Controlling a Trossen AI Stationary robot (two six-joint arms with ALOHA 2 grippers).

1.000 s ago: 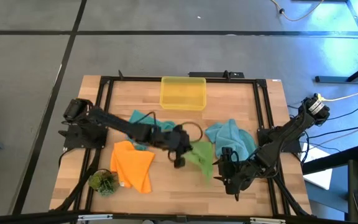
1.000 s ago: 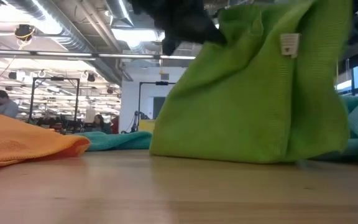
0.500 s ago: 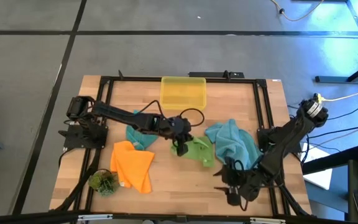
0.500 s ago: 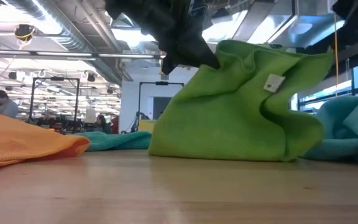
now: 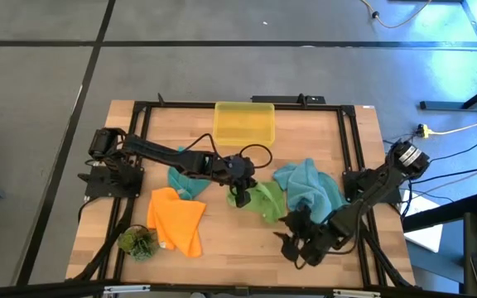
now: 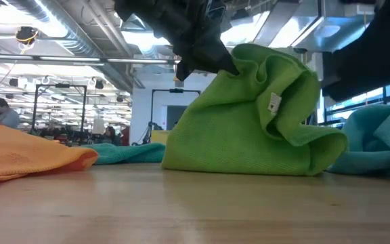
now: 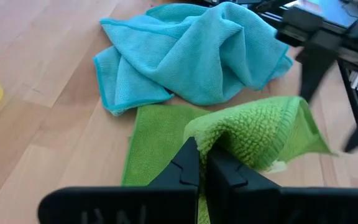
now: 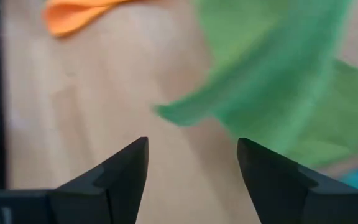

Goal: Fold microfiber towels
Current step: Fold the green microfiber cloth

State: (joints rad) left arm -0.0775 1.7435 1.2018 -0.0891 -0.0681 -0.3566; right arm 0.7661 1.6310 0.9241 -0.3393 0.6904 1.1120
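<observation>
The green towel [image 5: 265, 202] stands in a crumpled heap at the table's middle, its lower part on the wood [image 6: 249, 159]. My left gripper [image 5: 240, 197] is shut on its top. My right gripper [image 5: 292, 240] is open and hovers near the front edge, just short of the green towel [image 8: 272, 81], with nothing between its fingers. An orange towel [image 5: 178, 219] lies flat at the near left. One teal towel [image 5: 309, 186] lies bunched to the right of the green one. A second teal towel [image 5: 187, 178] lies under my left arm. My left gripper pinches a bunched fold at the green towel's raised top [image 7: 229, 134] between its two fingers [image 7: 188, 165]. It comes from the table's left, slanting down. The towel hangs slack from that fold [image 6: 232, 64] and its lower part rests on the table.
A yellow translucent bin [image 5: 243, 122] stands at the far edge. A small green plant tuft [image 5: 137, 242] sits at the near left corner. A black frame [image 5: 350, 149] runs round the tabletop. Bare wood [image 5: 238, 248] lies between the orange towel and my right gripper.
My left gripper has carried the green towel's top a little toward the far edge. The towel's right upper corner, raised a second ago, has fallen and folded over onto the heap. My right gripper drew back toward the near edge, then came lower toward the towel, rolling its wrist.
</observation>
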